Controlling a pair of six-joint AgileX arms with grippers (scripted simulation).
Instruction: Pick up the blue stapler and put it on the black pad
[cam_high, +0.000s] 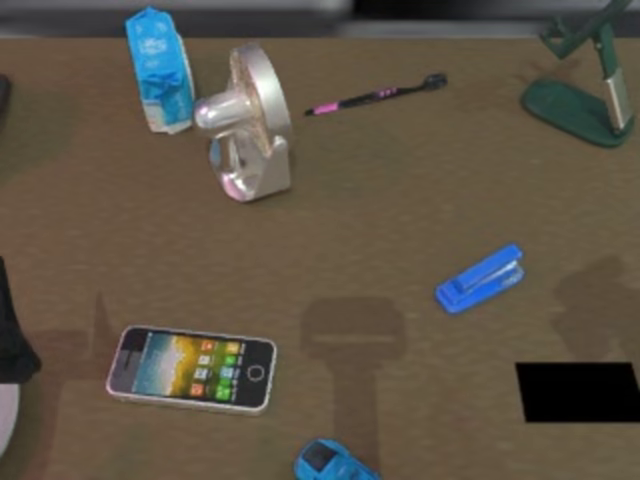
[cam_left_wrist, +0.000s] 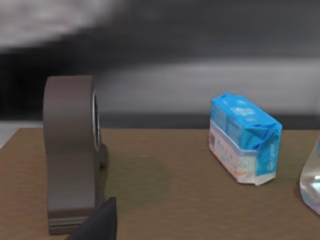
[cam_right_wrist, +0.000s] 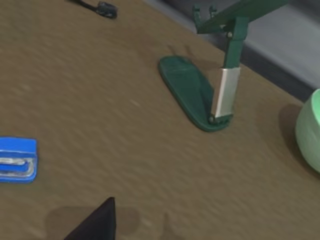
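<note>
1. Top view cuts off the blue toy car (cam_high: 335, 462) at its lower edge and shows neither end effector; each wrist view shows only a dark fingertip, so I cannot tell whether either is released or clenched.
2. The blue stapler (cam_high: 481, 279) lies free on the tabletop (cam_high: 380, 200), right of centre, well apart from the black pad (cam_high: 577, 391) by the right edge.
3. Bare tabletop separates them.

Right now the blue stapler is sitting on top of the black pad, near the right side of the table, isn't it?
Not quite. The blue stapler is near the right side of the table, but it lies on the bare tabletop, apart from the black pad, which has nothing on it. The top view shows the gap between them.
</note>
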